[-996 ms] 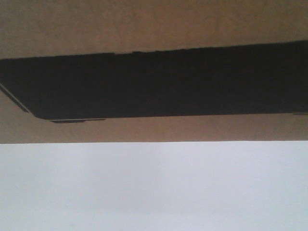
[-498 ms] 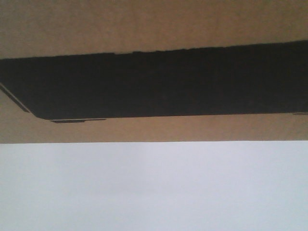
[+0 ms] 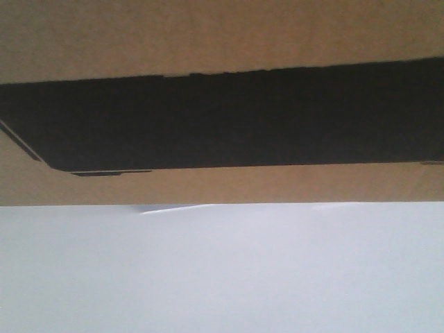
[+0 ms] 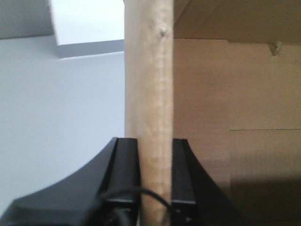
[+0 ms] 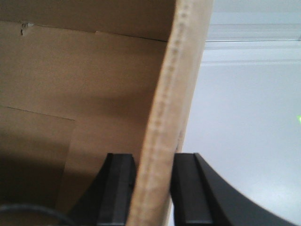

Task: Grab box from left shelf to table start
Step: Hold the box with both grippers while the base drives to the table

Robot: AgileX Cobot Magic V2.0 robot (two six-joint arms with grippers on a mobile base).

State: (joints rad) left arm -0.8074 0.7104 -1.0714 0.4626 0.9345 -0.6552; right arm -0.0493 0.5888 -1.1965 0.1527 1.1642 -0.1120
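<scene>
Left gripper (image 4: 155,176) is clamped on a wall of the box (image 3: 222,38), one finger inside and one outside. Right gripper (image 5: 153,181) grips the opposite wall the same way. Box, black panel (image 3: 229,118) facing front, is right in front of the front camera. Can't tell whether they touch.

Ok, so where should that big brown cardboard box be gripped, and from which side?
Grip the large brown corrugated cardboard box by its two thin side walls, coming edge-on at each free edge. Each wall is a flat panel slim enough to fit between jaws, as the left gripper and right gripper show: one finger inside, one outside, closed on it.
</scene>
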